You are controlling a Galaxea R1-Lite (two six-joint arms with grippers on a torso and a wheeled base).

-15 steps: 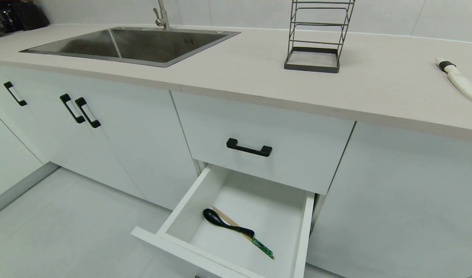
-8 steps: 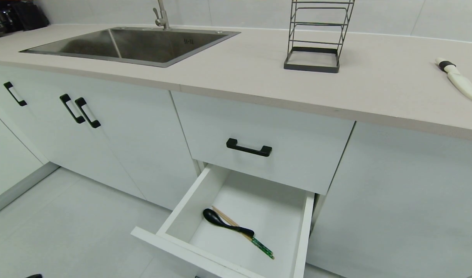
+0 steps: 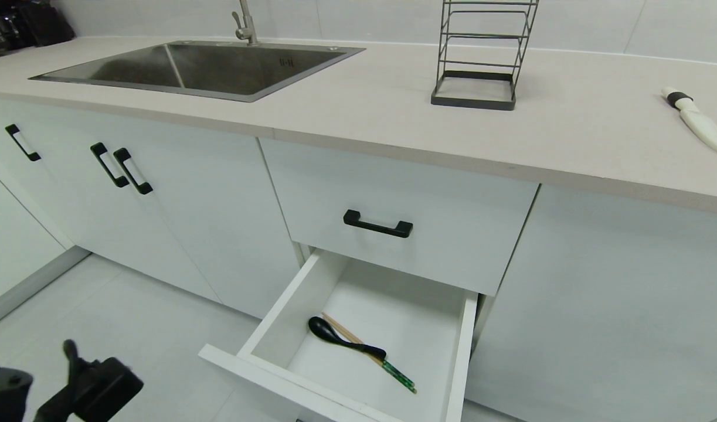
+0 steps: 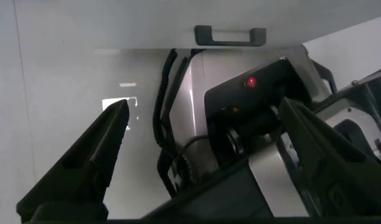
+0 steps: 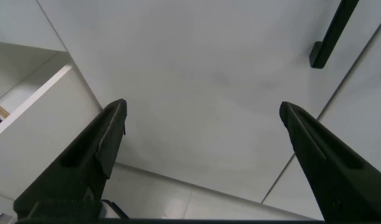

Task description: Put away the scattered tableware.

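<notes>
The lower drawer (image 3: pixel 461 351) stands pulled out, and in it lie a black spoon (image 3: pixel 335 337) and a pair of chopsticks (image 3: pixel 387 368) with green ends. A white-bladed knife (image 3: pixel 698 120) with a black band lies on the countertop at the far right. My left gripper (image 3: pixel 74 354) is low at the left, over the floor and left of the drawer; in its wrist view the left gripper (image 4: pixel 202 109) is open and holds nothing. The right gripper (image 5: pixel 202 111) is open too, facing a white cabinet front, with the drawer's side wall (image 5: pixel 35 93) off to one side.
A steel sink (image 3: pixel 200 67) with a tap sits at the back left of the counter (image 3: pixel 364 117). A dark wire rack (image 3: pixel 481 58) stands at the back middle. The upper drawer (image 3: pixel 405 193) is shut, its black handle (image 3: pixel 377 224) above the open one. More black handles (image 3: pixel 121 169) line the left cabinet doors.
My left gripper has come down into the head view at the lower left. The drawer, spoon, chopsticks and knife have not moved.
</notes>
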